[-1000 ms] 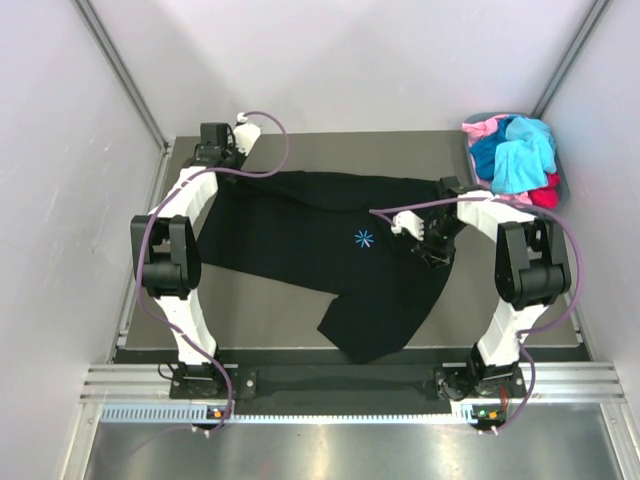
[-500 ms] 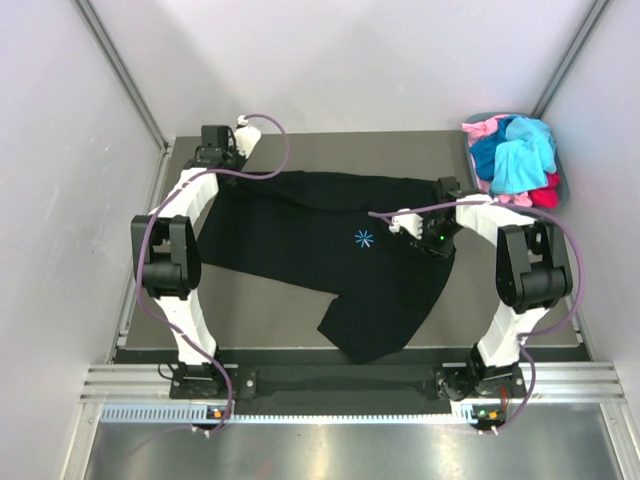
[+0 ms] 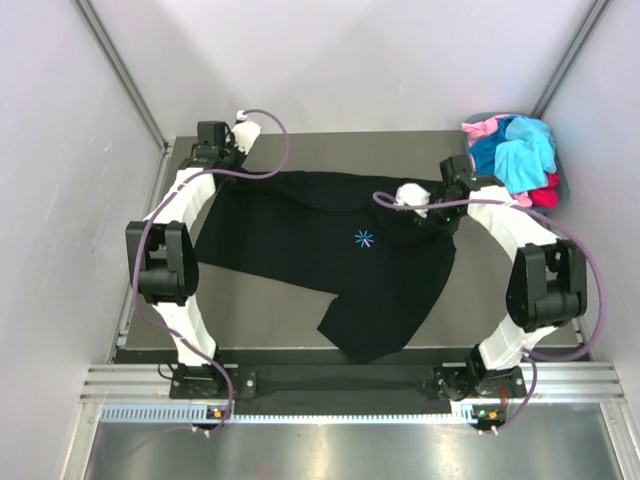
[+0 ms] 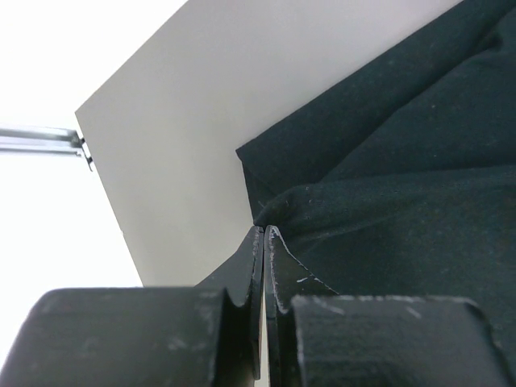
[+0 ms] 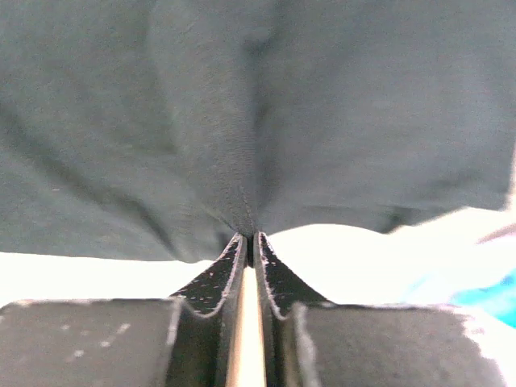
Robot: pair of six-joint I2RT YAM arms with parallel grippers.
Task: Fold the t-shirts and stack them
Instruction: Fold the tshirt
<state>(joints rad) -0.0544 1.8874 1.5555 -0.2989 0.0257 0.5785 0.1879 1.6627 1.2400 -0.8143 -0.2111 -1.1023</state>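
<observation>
Both end effectors pinch the big black cloth t-shirt (image 3: 330,250), which lies spread on the dark counter (image 3: 340,148).
The left end effector (image 4: 264,235) is squeezed tight on its far left edge. The right end effector (image 5: 249,240) is squeezed on a fold at its far right side.

One black t-shirt (image 3: 330,250), one basket (image 3: 564,178), two arms (image 3: 165,270) (image 3: 540,285)

White arms (image 3: 192,318), blk joints (image 3: 160,265) (purple cables (image 3: 268,126))
</observation>
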